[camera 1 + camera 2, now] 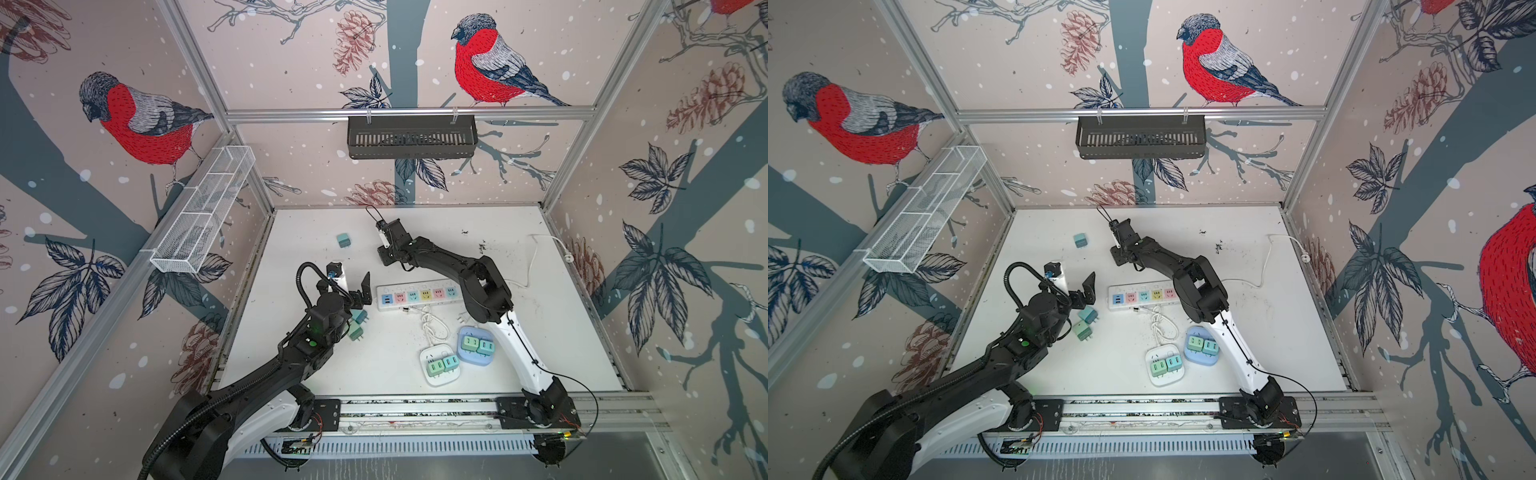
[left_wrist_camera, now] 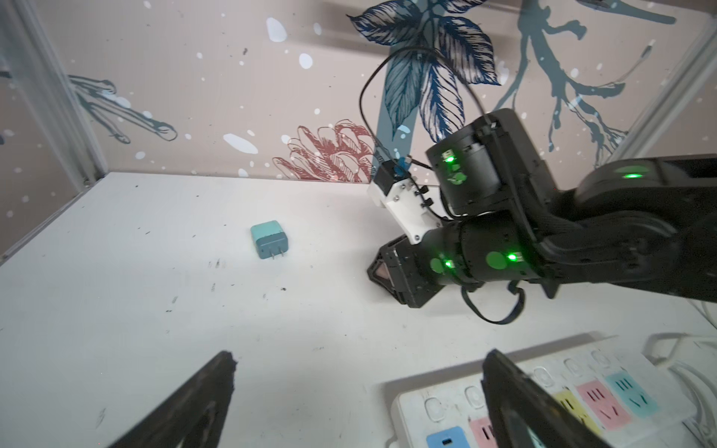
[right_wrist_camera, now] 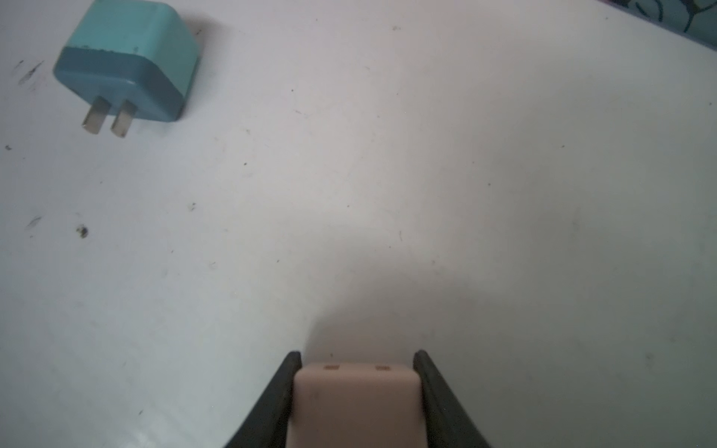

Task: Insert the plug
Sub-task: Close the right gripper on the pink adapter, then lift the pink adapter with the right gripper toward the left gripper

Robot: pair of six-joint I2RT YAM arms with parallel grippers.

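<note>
A pale pink plug (image 3: 357, 403) sits between the fingers of my right gripper (image 3: 357, 355), and both fingers press its sides. In both top views this gripper (image 1: 384, 259) points down at the table behind the power strip (image 1: 417, 296) and hides the plug. The left wrist view shows a sliver of pink plug (image 2: 382, 273) under it. The white strip has coloured sockets (image 2: 543, 399). My left gripper (image 2: 361, 357) hangs open and empty at the strip's left end, also seen in a top view (image 1: 361, 293).
A teal plug (image 1: 343, 240) lies loose at the back left, prongs showing (image 3: 128, 66). Two more plugs (image 1: 357, 326) lie under my left wrist. A white socket block (image 1: 440, 365) and a blue one (image 1: 473, 345) hold plugs at the front. A white cable (image 1: 536, 257) trails right.
</note>
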